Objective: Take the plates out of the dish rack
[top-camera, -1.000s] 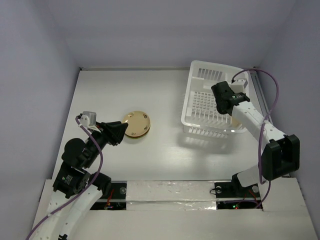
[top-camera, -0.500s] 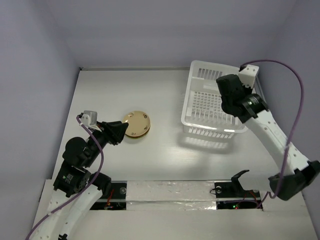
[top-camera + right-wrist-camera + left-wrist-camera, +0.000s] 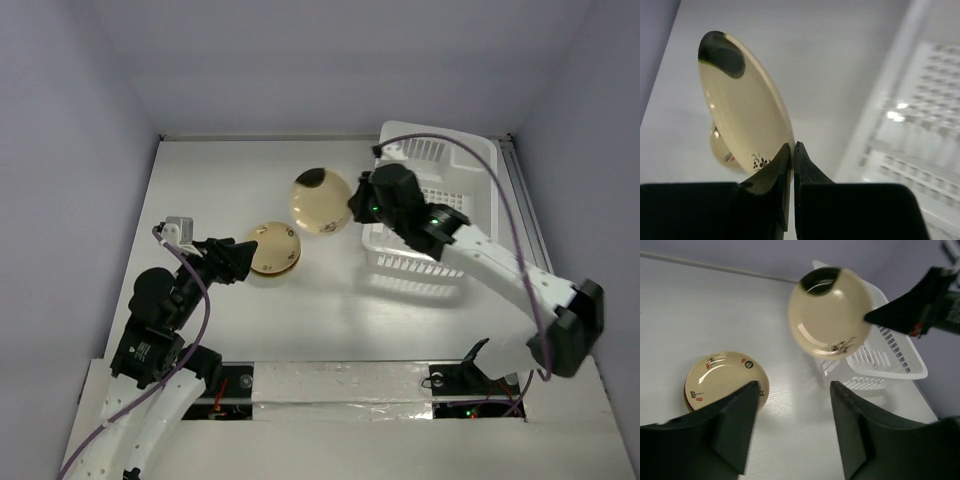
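I am clamping the right gripper [image 3: 791, 147] jaws on the cream plate [image 3: 745, 110] rim, holding it airborne, tilted, just left of the dish rack [image 3: 432, 150]. My left gripper [image 3: 794, 385] is hovering, jaws apart, beside the tan plate [image 3: 722, 380] on the table [image 3: 200, 170].

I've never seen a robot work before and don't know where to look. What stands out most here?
A cream plate with a dark patch on its edge hangs in the air, pinched at the rim by the right end effector, just left of the white dish rack. Nearer the arms, a tan plate lies flat on the table, with the open left end effector beside it.
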Robot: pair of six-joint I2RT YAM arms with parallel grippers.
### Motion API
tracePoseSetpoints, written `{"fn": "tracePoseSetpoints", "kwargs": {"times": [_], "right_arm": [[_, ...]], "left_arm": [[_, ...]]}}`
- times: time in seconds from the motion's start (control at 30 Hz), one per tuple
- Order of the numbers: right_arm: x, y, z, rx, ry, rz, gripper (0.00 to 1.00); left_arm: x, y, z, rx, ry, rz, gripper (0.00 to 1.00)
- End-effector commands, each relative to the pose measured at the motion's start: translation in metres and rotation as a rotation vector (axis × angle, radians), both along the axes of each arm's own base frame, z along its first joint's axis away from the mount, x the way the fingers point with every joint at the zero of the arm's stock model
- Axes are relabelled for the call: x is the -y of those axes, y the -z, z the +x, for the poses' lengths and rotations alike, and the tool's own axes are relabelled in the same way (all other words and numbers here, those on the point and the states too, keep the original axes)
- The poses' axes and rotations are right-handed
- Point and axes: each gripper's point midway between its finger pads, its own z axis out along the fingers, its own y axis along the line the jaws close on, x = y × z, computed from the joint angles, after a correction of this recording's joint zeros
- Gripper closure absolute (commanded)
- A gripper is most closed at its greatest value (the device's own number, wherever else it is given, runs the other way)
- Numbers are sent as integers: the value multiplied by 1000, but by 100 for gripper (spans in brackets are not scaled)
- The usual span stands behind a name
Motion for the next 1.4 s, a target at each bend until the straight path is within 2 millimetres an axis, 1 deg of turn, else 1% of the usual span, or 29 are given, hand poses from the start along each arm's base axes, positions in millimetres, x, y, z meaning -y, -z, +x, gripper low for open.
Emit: {"fn": "tracePoseSetpoints", "kwargs": {"times": [0.0, 0.03, 0.07, 0.13, 0.17, 0.2, 0.23, 0.27, 0.47, 0.57, 0.6, 0.67, 0.7, 0.77, 0.8, 0.83, 0.87, 0.93, 0.97, 1.0, 1.07, 1.1, 1.17, 1.2, 1.23, 1.27, 1.3, 1.33, 1.37], "right_arm": [[-91, -12, -2, 14, -236, 191, 100], [-113, 16, 2, -40, -255, 160, 100], [-127, 13, 6, -44, -268, 177, 100], [-145, 28, 12, -74, -280, 175, 100], [-156, 51, 17, -117, -282, 166, 100], [-165, 53, 18, -130, -304, 181, 100], [-170, 60, 20, -147, -304, 186, 100], [-176, 75, 22, -177, -304, 182, 100], [-183, 113, 14, -271, -317, 192, 98], [-176, 134, 10, -308, -296, 175, 80], [-176, 136, 8, -313, -301, 175, 66], [-176, 143, 2, -328, -315, 148, 58], [-174, 143, 3, -321, -306, 137, 50], [-170, 131, 0, -290, -304, 129, 48], [-168, 133, 0, -289, -298, 122, 48], [-165, 122, -1, -272, -295, 129, 47], [-166, 118, -5, -262, -304, 122, 46], [-163, 108, -14, -239, -302, 102, 38], [-160, 91, -17, -207, -303, 109, 37], [-158, 84, -21, -184, -287, 99, 32], [-147, 73, -24, -156, -266, 74, 25], [-141, 55, -29, -117, -249, 82, 20], [-132, 47, -39, -90, -237, 63, 16], [-118, 25, -41, -38, -198, 80, 13], [-112, 16, -49, -17, -194, 80, 13], [-99, 15, -51, -1, -170, 65, 12], [-88, 6, -54, 34, -133, 64, 12], [-72, -29, -68, 98, -126, 131, 11], [-58, -29, -74, 121, -113, 127, 11]], "left_arm": [[-3, -7, 6, 17, -19, -5, 41], [-4, -7, 7, 17, -26, -5, 37], [-4, -7, 8, 17, -25, -4, 31], [-6, -7, 9, 16, -33, -3, 27], [-6, -6, 9, 14, -34, -3, 25], [-5, -5, 9, 13, -33, -2, 23], [-7, -5, 10, 13, -42, -2, 22], [-7, -5, 11, 11, -42, -3, 22], [-9, -4, 14, 6, -51, -2, 21], [-8, -2, 14, 3, -43, 1, 21], [-7, -3, 14, 3, -42, 1, 21], [-9, -3, 15, 5, -51, 2, 20], [-9, -3, 15, 3, -51, 2, 20], [-9, -3, 15, 3, -48, 2, 19], [-11, -3, 16, 3, -59, 2, 19], [-11, -2, 17, 0, -59, 3, 19], [-11, -3, 16, 4, -57, 4, 19], [-13, -4, 17, 7, -68, 3, 18], [-14, -5, 16, 14, -66, 4, 18], [-13, -6, 16, 14, -63, 3, 18], [-15, -8, 16, 21, -71, 4, 18], [-15, -8, 16, 23, -69, 5, 17], [-17, -10, 16, 29, -77, 3, 16], [-18, -12, 15, 36, -80, 3, 14], [-19, -12, 15, 38, -86, 2, 14], [-19, -14, 14, 44, -88, 1, 13], [-21, -15, 13, 48, -92, -1, 12], [-21, -17, 12, 57, -95, -2, 12], [-22, -21, 12, 73, -100, -7, 11]]}}
